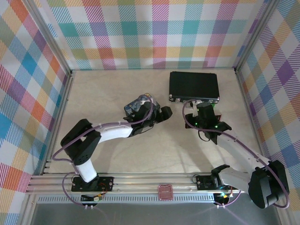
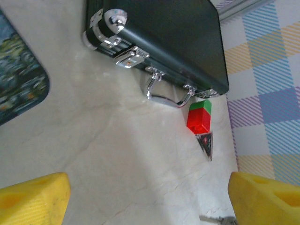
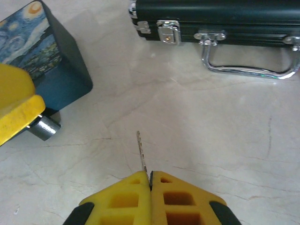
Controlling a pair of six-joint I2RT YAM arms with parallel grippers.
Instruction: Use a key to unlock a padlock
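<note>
Overall light: bright, even, diffuse, falling from above; colours clean in the top external view.
Shadows: soft-edged; a grey patch on the table [image 2: 117, 154] beneath the black case [image 2: 178, 42] and its handle [image 2: 164, 97]; the side of the tin [image 3: 65, 79] sits in shade.
Glare: white highlights on the chrome handle and latch [image 3: 168, 33]; a pale sheen band across the marble in the left wrist view.
Focus, left wrist: soft throughout; the fingers [image 2: 33, 199] of the left gripper [image 2: 149, 187] blur at the bottom corners.
Focus, right wrist: sharper; the key [image 3: 141, 152] reads as a thin, clear line; the right gripper [image 3: 151, 178] is slightly soft.
Distortion: wide-angle; walls and rails splay outward at the top external edges.
</note>
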